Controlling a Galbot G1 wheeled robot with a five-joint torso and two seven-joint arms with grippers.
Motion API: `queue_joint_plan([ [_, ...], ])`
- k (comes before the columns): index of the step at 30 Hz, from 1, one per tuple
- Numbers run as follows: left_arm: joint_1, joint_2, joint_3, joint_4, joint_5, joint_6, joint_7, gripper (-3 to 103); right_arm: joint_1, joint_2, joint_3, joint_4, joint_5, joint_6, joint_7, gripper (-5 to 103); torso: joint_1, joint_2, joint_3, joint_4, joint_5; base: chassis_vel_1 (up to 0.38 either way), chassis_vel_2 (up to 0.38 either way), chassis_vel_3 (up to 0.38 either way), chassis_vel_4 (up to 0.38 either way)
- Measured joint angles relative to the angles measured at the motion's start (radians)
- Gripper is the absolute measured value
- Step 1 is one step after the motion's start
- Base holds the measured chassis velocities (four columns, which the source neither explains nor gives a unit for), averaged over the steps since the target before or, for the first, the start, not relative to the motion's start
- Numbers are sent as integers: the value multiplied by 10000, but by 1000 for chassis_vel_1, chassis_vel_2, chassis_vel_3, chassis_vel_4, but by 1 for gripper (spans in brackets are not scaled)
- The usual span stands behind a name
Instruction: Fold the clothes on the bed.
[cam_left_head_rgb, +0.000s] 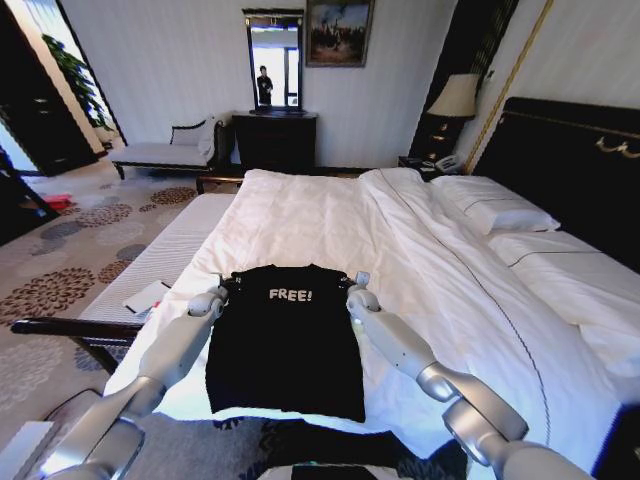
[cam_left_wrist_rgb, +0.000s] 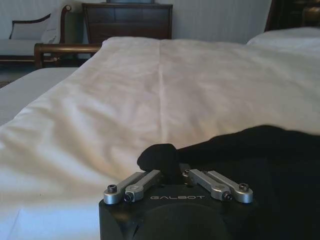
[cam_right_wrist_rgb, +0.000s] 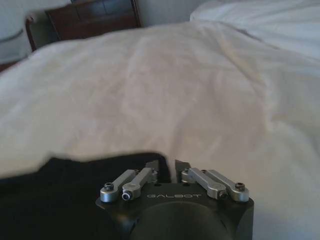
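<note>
Black T-shirt (cam_left_head_rgb: 287, 345) lies flat, "FREE!" showing.

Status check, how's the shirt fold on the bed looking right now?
Left gripper pinching the T-shirt at its left shoulder; right gripper at the right shoulder, nearly closed. Shirt flat, sleeves tucked in, on the bed. Nothing in the way.

White-sheeted bed (cam_left_head_rgb: 330, 215), black T-shirt (cam_left_head_rgb: 285, 345) near its foot, laid flat, pillows (cam_left_head_rgb: 500, 208)
</note>
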Motion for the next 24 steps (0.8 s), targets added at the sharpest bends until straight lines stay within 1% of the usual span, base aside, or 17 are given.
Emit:
queue_joint_plan([
  [1,250,314,-105,-610,-319,145,3,19,-88,-231,52,540,171,-28,74,22,0,0,0,1,-2,0,0,0,0],
  [2,250,314,-105,-610,-319,145,3,19,-88,-231,52,540,171,-28,74,22,0,0,0,1,-2,0,0,0,0],
  [5,939,1034,-822,-2059,-1100,445,-17,36,-323,-854,426,1782,481,-77,312,38,-2,1,-1,5,0,0,0,0,0],
  [6,1024,1114,-974,-2225,-1206,471,-26,36,-359,-962,517,1979,547,-78,376,44,-3,1,-2,6,-2,0,0,0,0],
  [7,1216,1285,-1320,-2567,-1420,520,-54,41,-419,-1138,679,2288,662,-78,494,44,-3,1,-2,5,0,0,0,0,0],
  [8,1216,1285,-1320,-2567,-1420,520,-54,41,-419,-1138,679,2288,662,-78,494,44,-3,1,-2,5,0,0,0,0,0],
  [11,1807,1779,-2415,-3312,-2125,728,-178,57,-725,-1787,1197,3173,912,-98,811,60,-4,2,-2,2,-2,0,0,0,0],
  [13,1861,1822,-2509,-3359,-2172,734,-185,57,-762,-1844,1237,3246,928,-104,836,60,-3,2,-2,1,-2,0,0,0,0],
  [14,2045,1963,-2835,-3522,-2330,773,-222,62,-891,-2014,1375,3479,977,-121,912,65,-3,2,-2,-2,0,0,0,0,0],
  [15,2394,2165,-3256,-3809,-2701,866,-290,68,-1117,-2251,1585,3857,1031,-156,1010,77,-3,2,-2,1,2,0,0,0,0],
  [16,2672,2300,-3505,-4053,-3051,975,-363,74,-1313,-2405,1739,4141,1055,-177,1085,77,-3,2,-2,5,-1,0,0,0,0],
  [17,2866,2380,-3647,-4233,-3243,1048,-403,74,-1453,-2495,1845,4343,1066,-190,1137,82,-3,2,-2,6,-1,0,0,0,0],
  [18,2866,2380,-3647,-4233,-3243,1048,-403,74,-1453,-2495,1845,4343,1066,-190,1137,82,-3,2,-2,6,-1,0,0,0,0],
  [19,3140,2467,-3804,-4495,-3379,1121,-430,79,-1647,-2594,1985,4642,1083,-212,1223,87,-4,2,-3,5,1,0,0,0,0],
  [21,3720,2626,-3922,-5043,-3183,1212,-414,89,-2086,-2742,2288,5269,1131,-272,1403,97,-5,3,-3,4,-2,0,0,0,0],
  [22,3954,2708,-3920,-5270,-3001,1212,-374,94,-2243,-2782,2406,5473,1141,-312,1466,97,-4,2,-4,-1,0,0,0,0,0],
  [24,4109,2766,-3899,-5417,-2876,1212,-350,94,-2363,-2806,2493,5610,1145,-338,1505,99,-4,3,-3,0,0,0,0,0,0],
])
